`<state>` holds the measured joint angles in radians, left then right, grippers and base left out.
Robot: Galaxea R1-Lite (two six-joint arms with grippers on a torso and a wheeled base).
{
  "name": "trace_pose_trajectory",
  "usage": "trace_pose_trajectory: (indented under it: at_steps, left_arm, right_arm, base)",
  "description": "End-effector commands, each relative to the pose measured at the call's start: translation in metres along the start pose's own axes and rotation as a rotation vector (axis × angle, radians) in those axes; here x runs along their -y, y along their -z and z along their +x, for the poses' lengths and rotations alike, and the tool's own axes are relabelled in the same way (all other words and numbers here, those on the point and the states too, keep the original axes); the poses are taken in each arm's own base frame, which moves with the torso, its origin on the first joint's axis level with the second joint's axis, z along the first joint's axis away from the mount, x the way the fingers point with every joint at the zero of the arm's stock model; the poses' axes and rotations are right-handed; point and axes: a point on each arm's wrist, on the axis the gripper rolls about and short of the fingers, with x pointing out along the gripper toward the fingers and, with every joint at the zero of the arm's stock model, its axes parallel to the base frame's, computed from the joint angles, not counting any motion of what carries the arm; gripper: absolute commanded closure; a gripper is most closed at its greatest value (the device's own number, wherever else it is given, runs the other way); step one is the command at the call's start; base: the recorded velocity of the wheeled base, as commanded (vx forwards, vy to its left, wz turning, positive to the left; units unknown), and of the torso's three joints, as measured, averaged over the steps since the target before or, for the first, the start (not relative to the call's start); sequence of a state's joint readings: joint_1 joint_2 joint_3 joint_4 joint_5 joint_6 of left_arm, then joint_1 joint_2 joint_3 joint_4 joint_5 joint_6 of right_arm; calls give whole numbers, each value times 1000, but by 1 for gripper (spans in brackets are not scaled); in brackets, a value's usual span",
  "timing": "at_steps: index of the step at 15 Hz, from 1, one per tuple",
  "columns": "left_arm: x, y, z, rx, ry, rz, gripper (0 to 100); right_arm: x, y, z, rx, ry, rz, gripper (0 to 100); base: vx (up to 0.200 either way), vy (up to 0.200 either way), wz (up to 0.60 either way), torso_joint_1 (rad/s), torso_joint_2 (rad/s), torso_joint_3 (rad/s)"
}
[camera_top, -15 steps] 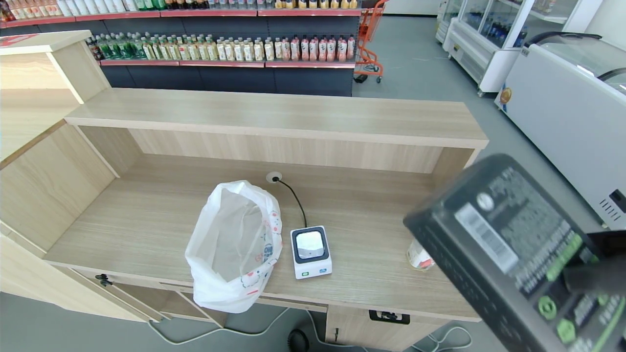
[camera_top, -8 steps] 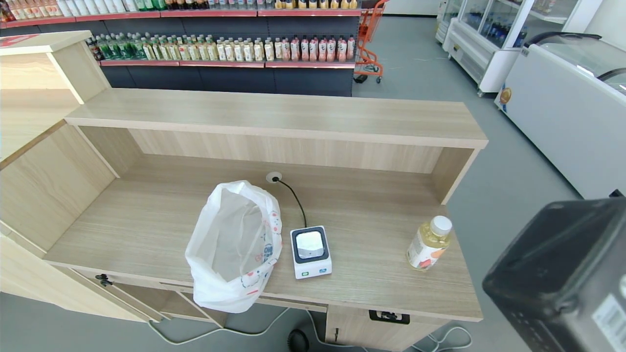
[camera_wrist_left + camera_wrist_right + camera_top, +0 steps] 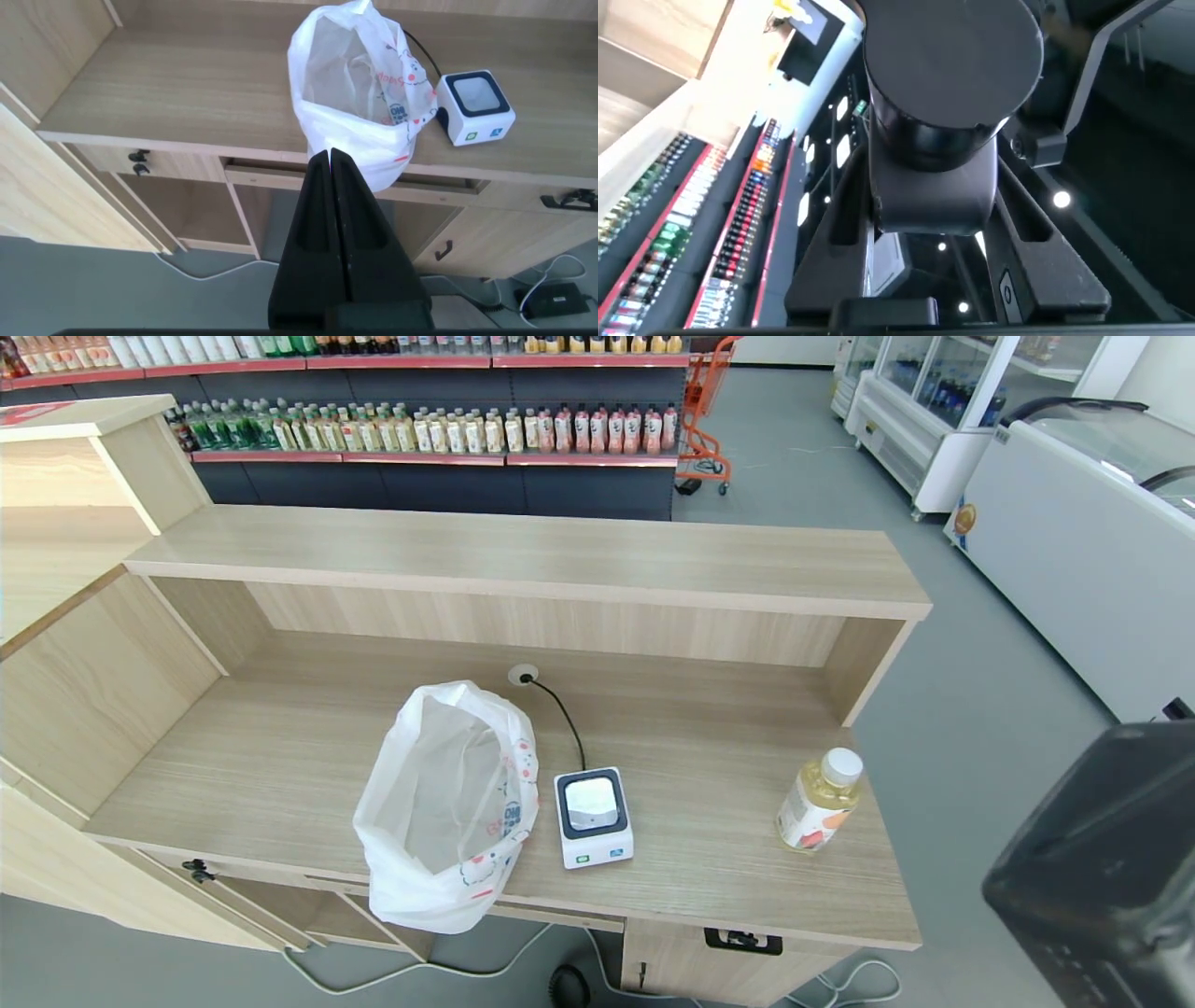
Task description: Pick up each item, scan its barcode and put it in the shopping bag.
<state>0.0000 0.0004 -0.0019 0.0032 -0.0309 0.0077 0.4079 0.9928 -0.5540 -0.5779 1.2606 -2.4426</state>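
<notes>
1. Supermarket checkout, with a light wooden counter (image 3: 280, 756) ahead; nearest, at the near right and off the counter's edge, a black container (image 3: 1102, 859) is held aloft by the right gripper (image 3: 938, 201), fingers closed against its two sides.
2. Its long axis runs across those fingers, with the round cap end toward the wrist camera; a plain dark face is turned to the head camera.
3. Left gripper (image 3: 332, 159) is held high, well above the level of the counter top; its fingers are pressed together and hold nothing.
4. On the counter the bag stands open-mouthed at left; the barcode scanner (image 3: 594, 817) sits just beside it, window up; a yellow drink bottle (image 3: 817, 803) stands upright well apart at right.
5. Judged step: item picked, scan not yet done; next it should travel left over the scanner, barcode side rotated down toward the window.
6. Drink shelves (image 3: 420, 429) line the far side.
</notes>
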Motion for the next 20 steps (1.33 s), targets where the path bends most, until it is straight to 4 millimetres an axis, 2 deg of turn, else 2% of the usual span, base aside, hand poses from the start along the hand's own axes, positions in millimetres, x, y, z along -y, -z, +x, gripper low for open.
trace_pose_trajectory:
  at_steps: [1, 6, 11, 16, 18, 19, 20]
  left_arm:
    - [0, 0, 0, -1, 0, 0, 100]
    - [0, 0, 0, 0, 0, 0, 100]
    - [0, 0, 0, 0, 0, 0, 100]
    - [0, 0, 0, -1, 0, 0, 100]
    - [0, 0, 0, 0, 0, 0, 100]
    - [0, 0, 0, -1, 0, 0, 100]
    - [0, 0, 0, 0, 0, 0, 100]
  right_arm:
    - [1, -2, -1, 3, -4, -4, 100]
    - [-1, -13, -2, 40, -17, 63, 100]
    - [-2, -13, -2, 38, -27, 76, 100]
    - [-9, -13, -1, 56, -49, 163, 100]
    - [-26, 1, -5, -35, -210, 354, 100]
    - [-28, 1, -6, -47, -228, 383, 100]
    - [-39, -24, -21, -175, -411, 924, 100]
  base:
    - [0, 0, 0, 0, 0, 0]
    - [0, 0, 0, 0, 0, 0]
    - [0, 0, 0, 0, 0, 0]
    - [0, 0, 0, 0, 0, 0]
    - [0, 0, 0, 0, 0, 0]
    - [0, 0, 0, 0, 0, 0]
    - [0, 0, 0, 0, 0, 0]
